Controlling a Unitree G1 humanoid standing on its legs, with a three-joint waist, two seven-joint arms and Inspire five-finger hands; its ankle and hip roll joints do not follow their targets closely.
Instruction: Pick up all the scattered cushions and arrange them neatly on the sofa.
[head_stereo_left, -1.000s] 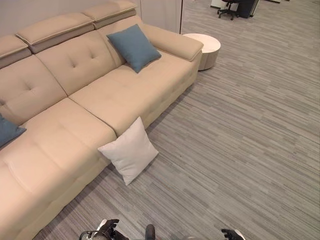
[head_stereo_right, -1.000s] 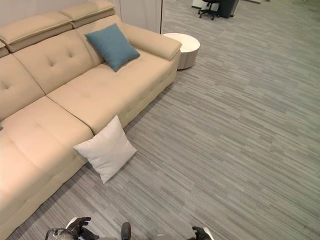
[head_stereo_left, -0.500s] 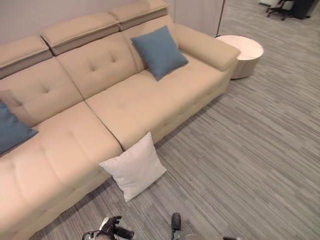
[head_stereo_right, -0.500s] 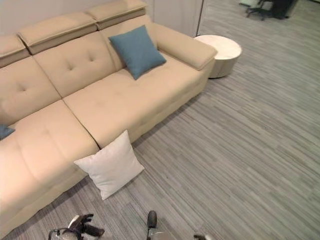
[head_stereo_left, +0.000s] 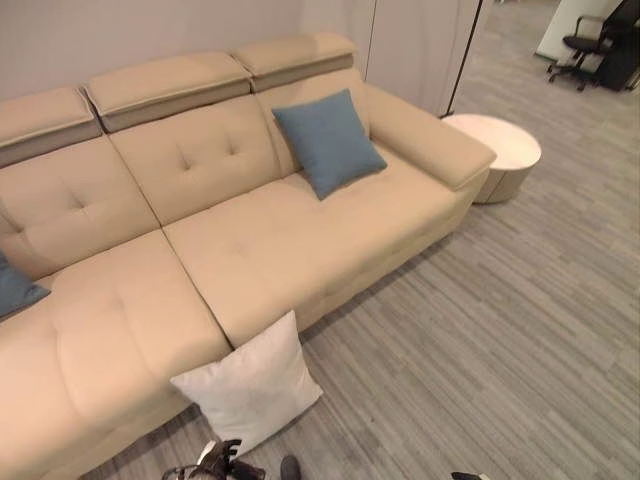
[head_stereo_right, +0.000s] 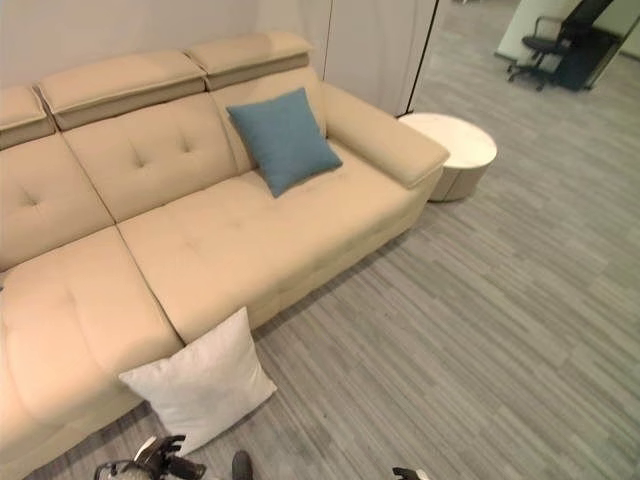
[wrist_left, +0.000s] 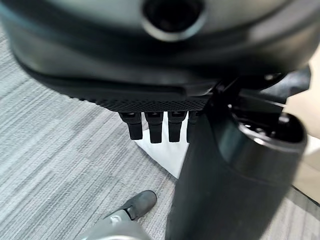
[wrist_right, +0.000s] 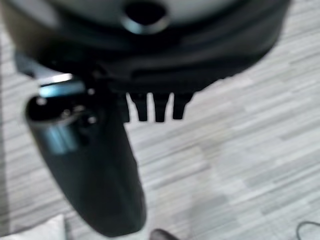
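1. Since the earlier frame the whole scene has slid in the head views, so the camera has turned; the cushions lie as before, with the white cushion (head_stereo_left: 248, 385) now nearer the view's lower edge and more of the wall behind the sofa showing.
2. The white cushion stands on its lower edge on the grey striped carpet (head_stereo_left: 500, 330), leaning against the front of the beige sofa (head_stereo_left: 250, 240), at about 7 o'clock in the left eye view.
3. A blue cushion (head_stereo_left: 328, 141) leans on the backrest by the sofa's right armrest, at about 12 o'clock.
4. The corner of a second blue cushion (head_stereo_left: 14, 288) rests on the seat at 9 o'clock.
5. A round white side table (head_stereo_left: 495, 152) stands just beside the armrest, at 2 o'clock; an office chair (head_stereo_left: 592, 52) is well beyond it.
6. The left hand (wrist_left: 155, 127) hangs over the carpet near the white cushion's corner, its fingers straight and loose, holding nothing.
7. The right hand (wrist_right: 155, 107) hangs over bare carpet, its fingers also straight and empty.
8. No writing or label can be read on anything.
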